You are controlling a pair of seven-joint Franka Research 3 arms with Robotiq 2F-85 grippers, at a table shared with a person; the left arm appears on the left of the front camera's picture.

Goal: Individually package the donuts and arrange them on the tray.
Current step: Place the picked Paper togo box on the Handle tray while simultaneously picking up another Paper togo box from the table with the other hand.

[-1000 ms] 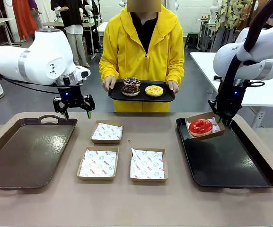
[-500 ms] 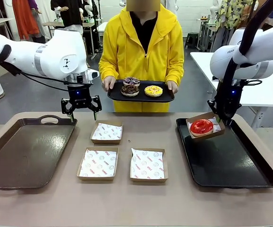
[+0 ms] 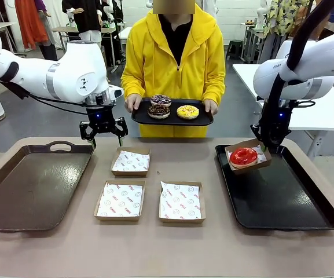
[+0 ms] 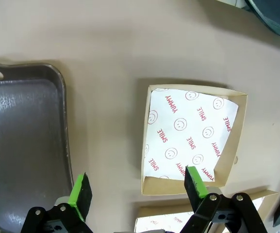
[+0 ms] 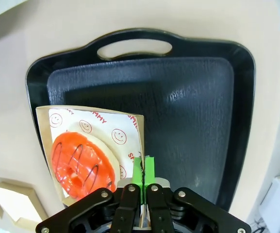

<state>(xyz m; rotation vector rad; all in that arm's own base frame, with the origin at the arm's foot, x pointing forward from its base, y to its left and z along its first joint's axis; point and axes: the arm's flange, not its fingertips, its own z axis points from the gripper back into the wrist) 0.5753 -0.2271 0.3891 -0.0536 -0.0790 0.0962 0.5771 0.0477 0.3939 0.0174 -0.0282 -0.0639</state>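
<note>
Gripping the edge of a tilted box [image 3: 259, 154] with the right gripper [image 3: 267, 145] shut tight, red donut [image 3: 243, 156] inside, over the far left corner of the right tray [image 3: 282, 202]. Holding the left gripper [image 3: 105, 141] wide open, empty, beside the far box [image 3: 131, 161]; three other donuts [image 3: 188, 111] on the person's tray [image 3: 172, 121].

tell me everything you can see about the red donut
The red donut is a ring with glossy red glaze, thin lines drizzled across it and a pale dough edge below. It lies in a shallow brown box lined with white printed paper. The right gripper, shut on the box's rim, holds it tilted over the far left corner of the black tray. Nothing else touches the donut.
</note>
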